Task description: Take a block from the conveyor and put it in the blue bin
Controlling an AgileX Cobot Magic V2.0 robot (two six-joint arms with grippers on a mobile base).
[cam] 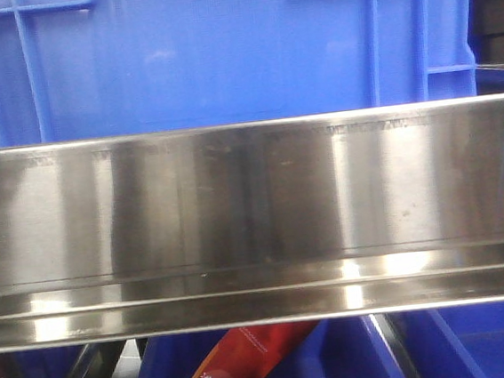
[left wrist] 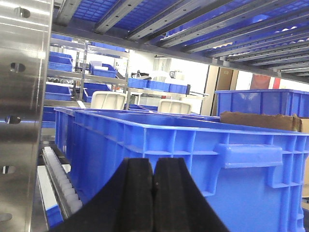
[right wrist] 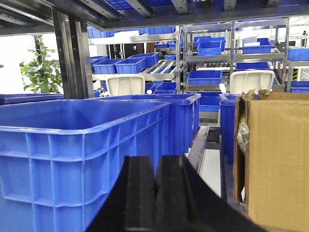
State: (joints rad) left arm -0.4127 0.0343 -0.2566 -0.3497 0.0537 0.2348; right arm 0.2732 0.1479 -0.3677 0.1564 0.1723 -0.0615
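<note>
The front-facing view is filled by a broad brushed stainless-steel rail [cam: 255,215] running across the frame, with bright reflections along its lower lip. Behind and above it stands the ribbed wall of a large blue plastic bin [cam: 212,50]. Below the rail, a red packet with pale printed characters [cam: 238,369] lies in another blue plastic crate [cam: 490,345]. Neither the block nor the conveyor shows here, and no arm is in sight.

In the left wrist view, the left gripper [left wrist: 153,193] sits at the bottom centre; its two black fingers [left wrist: 135,198] are pressed together with nothing between them. Just beyond stands a big blue plastic bin with a moulded handle [left wrist: 193,150]. A perforated steel upright [left wrist: 21,116] fills the left edge, a white roller track [left wrist: 60,183] runs beside the bin, and a brown cardboard box [left wrist: 260,121] shows behind it on the right.

In the right wrist view, the right gripper [right wrist: 155,193] likewise has its black fingers [right wrist: 140,193] closed against each other, empty. An open blue plastic bin [right wrist: 72,140] stands left of them, a brown cardboard carton [right wrist: 277,159] to the right, and steel shelving with small blue crates [right wrist: 212,53] farther back, beside a green leafy plant [right wrist: 41,70]. No block or conveyor is visible in any view.
</note>
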